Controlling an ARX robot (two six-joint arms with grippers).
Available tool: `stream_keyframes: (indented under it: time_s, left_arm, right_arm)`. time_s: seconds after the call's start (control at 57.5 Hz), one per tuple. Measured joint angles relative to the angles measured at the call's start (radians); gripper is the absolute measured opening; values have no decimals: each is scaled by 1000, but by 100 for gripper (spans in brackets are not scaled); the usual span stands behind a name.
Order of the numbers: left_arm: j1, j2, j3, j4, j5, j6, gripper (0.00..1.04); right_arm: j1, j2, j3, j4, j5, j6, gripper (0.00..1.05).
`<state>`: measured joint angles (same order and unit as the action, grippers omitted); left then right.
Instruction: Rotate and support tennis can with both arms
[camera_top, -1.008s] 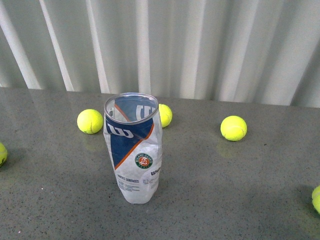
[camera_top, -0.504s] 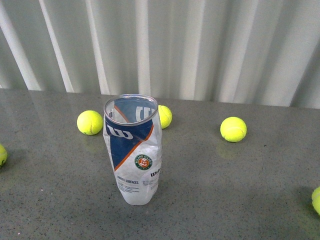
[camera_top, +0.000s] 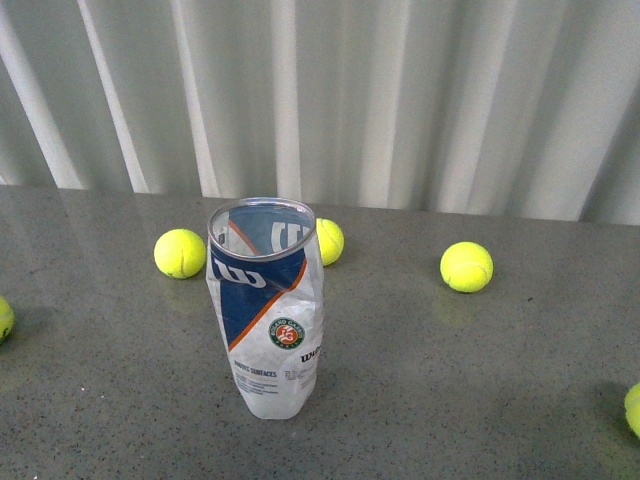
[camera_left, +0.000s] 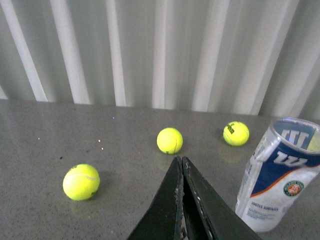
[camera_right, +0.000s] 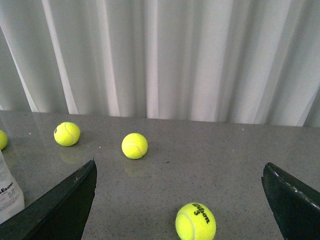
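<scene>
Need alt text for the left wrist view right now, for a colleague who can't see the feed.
The left hand is shut and empty, its fingers pressed together above a grey table. An open, upright tennis can stands apart from it, untouched. Three yellow-green tennis balls lie loose before a white corrugated wall.

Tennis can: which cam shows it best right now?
Front view: the tennis can stands whole and central, open rim to base, label readable. Left wrist view shows most of it at the frame edge; right wrist view catches only a sliver of its base.
</scene>
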<state>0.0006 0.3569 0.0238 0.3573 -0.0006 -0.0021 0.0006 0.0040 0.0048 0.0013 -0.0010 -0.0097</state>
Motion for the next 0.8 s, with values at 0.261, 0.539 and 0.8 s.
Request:
stream_keyframes:
  time_s: [0.261, 0.539, 0.8]
  left_arm:
    - [0, -97, 0, -94, 0, 0, 4]
    - [0, -173, 0, -170, 0, 0, 4]
    - [0, -353, 0, -352, 0, 0, 4]
  right_arm:
    - [0, 0, 0, 0, 0, 0, 97]
    - [0, 0, 0, 0, 0, 0, 97]
    - [0, 0, 0, 0, 0, 0, 97]
